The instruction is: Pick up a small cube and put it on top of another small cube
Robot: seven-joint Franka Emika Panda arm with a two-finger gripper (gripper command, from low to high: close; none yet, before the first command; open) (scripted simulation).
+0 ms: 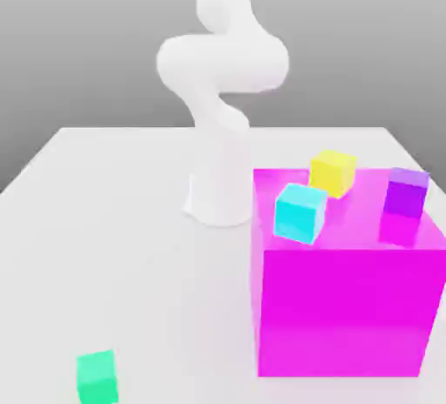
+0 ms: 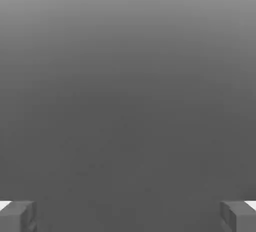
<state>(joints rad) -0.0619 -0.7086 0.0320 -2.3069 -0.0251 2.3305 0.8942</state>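
The small green cube [image 1: 97,376] lies on the white table near its front edge, at the exterior view's left. The small cyan cube [image 1: 300,212] rests on top of the big magenta block [image 1: 348,306], at that block's near left corner. In the hand view my gripper [image 2: 128,216] is open: its two grey fingertips [image 2: 17,216] stand far apart with nothing between them, and plain grey background lies beyond. The white arm [image 1: 222,63] rises from its base and leaves the exterior view at the top.
A yellow cube [image 1: 334,172] and a purple cube [image 1: 406,193] also sit on the magenta block, behind and to the right of the cyan one. The arm's base [image 1: 218,198] stands just left of the block. The white table [image 1: 113,237] stretches to the exterior view's left.
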